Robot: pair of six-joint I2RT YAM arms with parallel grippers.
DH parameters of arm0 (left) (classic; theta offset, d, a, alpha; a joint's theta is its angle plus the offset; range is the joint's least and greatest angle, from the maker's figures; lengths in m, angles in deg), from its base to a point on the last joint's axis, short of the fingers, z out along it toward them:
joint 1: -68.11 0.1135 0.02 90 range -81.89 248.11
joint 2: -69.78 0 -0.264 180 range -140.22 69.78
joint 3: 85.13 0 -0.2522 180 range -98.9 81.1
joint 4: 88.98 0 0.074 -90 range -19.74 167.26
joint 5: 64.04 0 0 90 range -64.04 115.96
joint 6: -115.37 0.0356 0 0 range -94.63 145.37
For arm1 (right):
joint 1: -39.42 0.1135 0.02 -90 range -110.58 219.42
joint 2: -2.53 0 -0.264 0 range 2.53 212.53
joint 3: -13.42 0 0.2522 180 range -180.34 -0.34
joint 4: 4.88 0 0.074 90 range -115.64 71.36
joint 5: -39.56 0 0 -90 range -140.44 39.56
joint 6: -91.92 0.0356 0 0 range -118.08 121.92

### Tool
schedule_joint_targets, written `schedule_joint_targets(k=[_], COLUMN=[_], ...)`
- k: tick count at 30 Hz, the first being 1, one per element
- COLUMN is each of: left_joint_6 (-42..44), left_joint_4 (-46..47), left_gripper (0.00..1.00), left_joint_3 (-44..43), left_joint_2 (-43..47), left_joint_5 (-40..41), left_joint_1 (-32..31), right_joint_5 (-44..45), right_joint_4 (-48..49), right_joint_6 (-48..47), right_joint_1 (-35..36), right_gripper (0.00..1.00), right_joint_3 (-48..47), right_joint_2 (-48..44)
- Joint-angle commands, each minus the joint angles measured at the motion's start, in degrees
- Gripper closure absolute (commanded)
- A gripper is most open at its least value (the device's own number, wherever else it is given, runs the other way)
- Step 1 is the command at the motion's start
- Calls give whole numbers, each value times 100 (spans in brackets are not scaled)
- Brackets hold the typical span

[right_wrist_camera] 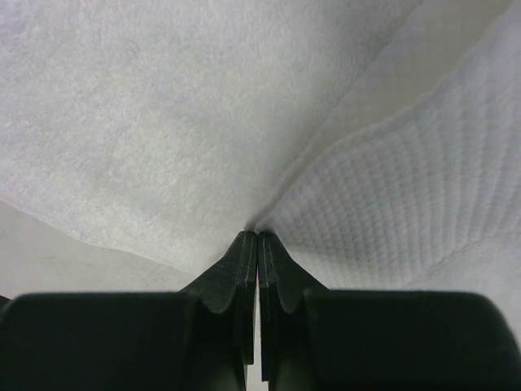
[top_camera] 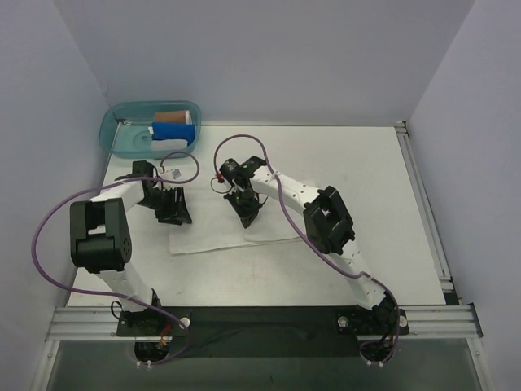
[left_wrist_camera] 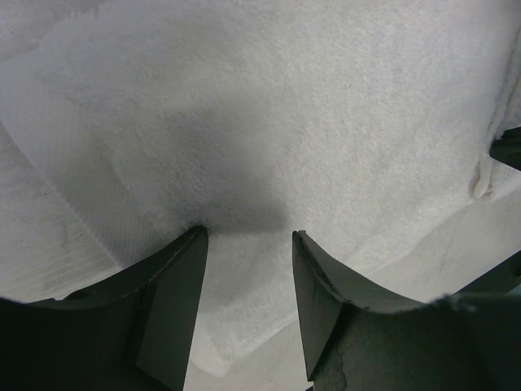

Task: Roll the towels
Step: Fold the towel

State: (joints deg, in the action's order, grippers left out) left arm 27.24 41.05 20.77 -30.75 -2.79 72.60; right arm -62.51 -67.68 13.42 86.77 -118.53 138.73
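Fingers [right_wrist_camera: 241,273] of your right gripper [right_wrist_camera: 258,238] pinch a fold of the white towel [right_wrist_camera: 146,106]; your left gripper [left_wrist_camera: 248,232] stands spread wide, tips on it

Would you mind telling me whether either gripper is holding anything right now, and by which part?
The right gripper is shut on the white towel, pinching a raised fold; the left gripper is open, holding nothing.

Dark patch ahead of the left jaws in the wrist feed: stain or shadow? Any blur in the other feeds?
Left wrist: a soft-edged shadow on the plain white terry-cloth towel, just ahead of the open left jaws, likely no stain. Right wrist: even light, the weave sharp up to the shut right jaws. Top external: evenly lit, no glare.
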Motion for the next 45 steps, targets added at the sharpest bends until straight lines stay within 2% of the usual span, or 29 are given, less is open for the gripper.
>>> schedule_joint_targets(k=[1, 9, 15, 24, 38, 41, 42, 45], left_joint_6=[-20, -37, -38, -20, -29, -29, -29, -29], left_joint_4=[158, 175, 175, 184, 193, 193, 184, 193], left_gripper=[44, 44, 44, 44, 44, 45, 44, 44], left_joint_3=[-31, -31, -40, 4, 13, 4, 4, 4], left_joint_2=[-72, -107, -116, -63, -107, -116, -116, -125], left_joint_5=[89, 107, 98, 133, 133, 124, 124, 124], left_joint_1=[-1, -1, 8, 8, 17, 17, 17, 17], right_joint_5=[-84, -181, -216, 399, 312, 215, 197, 57], right_joint_4=[-370, -405, -405, -379, -352, -352, -352, -352], right_joint_6=[-70, -122, -123, -52, 1, 1, 9, 35], right_joint_1=[63, 116, 178, 73, -33, -24, -24, -24], right_gripper=[100, 100, 100, 100, 100, 87, 78, 67], right_joint_3=[156, 349, 244, -169, -424, -415, -415, -363], right_joint_2=[-646, -1060, -745, -384, -191, -121, -103, -68])
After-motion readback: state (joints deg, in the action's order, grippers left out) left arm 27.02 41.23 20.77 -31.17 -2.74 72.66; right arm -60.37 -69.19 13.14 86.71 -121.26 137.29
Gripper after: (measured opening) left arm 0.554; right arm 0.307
